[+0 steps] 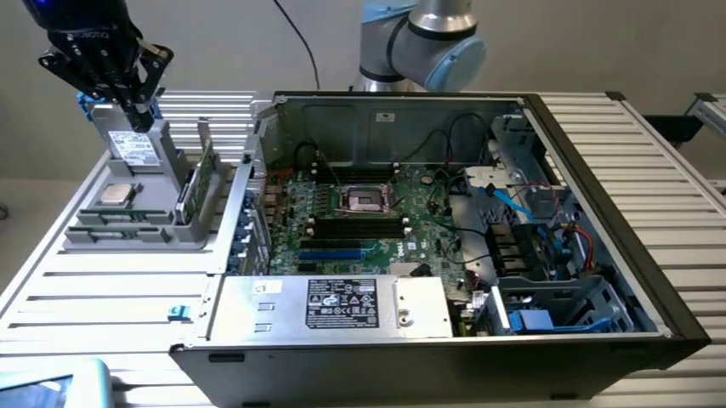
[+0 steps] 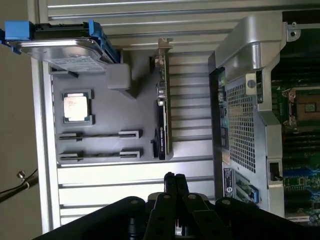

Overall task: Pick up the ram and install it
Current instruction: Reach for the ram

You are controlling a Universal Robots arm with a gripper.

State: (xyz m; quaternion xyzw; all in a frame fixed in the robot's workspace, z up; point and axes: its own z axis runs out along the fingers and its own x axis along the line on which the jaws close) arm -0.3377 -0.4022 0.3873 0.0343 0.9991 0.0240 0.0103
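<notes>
Two ram sticks stand on edge in the slots of a grey holder [image 1: 80,236] at the exterior view's left; the nearer-to-the-processor one is ram [image 1: 114,216] [image 2: 97,135], and a second stick [image 2: 95,155] lies beside it. My gripper [image 1: 138,117] [image 2: 176,181] hangs above the holder's near right part, by the expansion card, well above the ram. Its fingers are pressed together with nothing between them. The black memory slots [image 1: 357,226] lie in the middle of the motherboard inside the open computer case [image 1: 601,153].
On the holder also sit a silver processor chip [image 1: 117,194] [image 2: 76,106], a grey drive with a white label in a blue frame [image 1: 134,151] [image 2: 70,50], and an upright expansion card [image 1: 202,183] [image 2: 162,115]. The case's power supply [image 1: 329,306], cables and drive bays crowd around the motherboard.
</notes>
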